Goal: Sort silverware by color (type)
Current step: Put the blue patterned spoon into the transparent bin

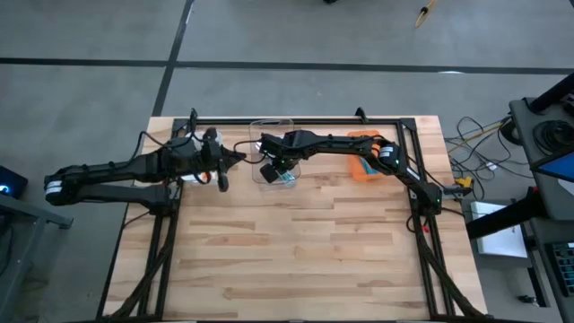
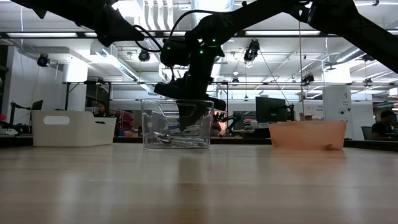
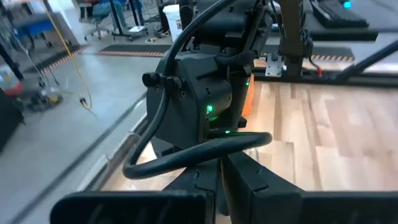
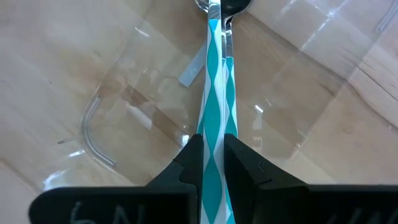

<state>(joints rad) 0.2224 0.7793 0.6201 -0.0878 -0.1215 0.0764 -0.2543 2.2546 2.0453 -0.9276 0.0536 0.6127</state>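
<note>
My right gripper [image 4: 213, 140] reaches down into the clear bin [image 2: 149, 124] at the table's far middle and is shut on a spoon with a teal-and-white patterned handle [image 4: 216, 74]. The spoon's bowl [image 4: 221, 5] points away from the fingers, toward the bin floor. A second, thinner handle [image 4: 230, 43] lies just beside it. More spoons [image 2: 174, 140] lie on the bin's floor. In the high view the right gripper [image 1: 276, 170] sits over the bin [image 1: 269, 126]. My left gripper [image 1: 224, 173] hovers just left of the bin, shut and holding nothing [image 3: 221, 180]. My right gripper pinches the teal-and-white handle [image 4: 214, 121] between its two fingers [image 4: 189, 155], somewhere along its length. The fingers come from above, down into the clear bin, and the handle runs on ahead in line with them. Whether the bowl end touches the bin floor, I cannot tell.
An orange bin [image 1: 363, 148] stands right of the clear bin, also seen in the low view [image 2: 308, 134]. A white bin [image 2: 73, 127] stands to the left at the far edge. A dark frame [image 1: 296, 119] rims the table's far and side edges. Bare wood [image 1: 296, 242] fills the near half.
</note>
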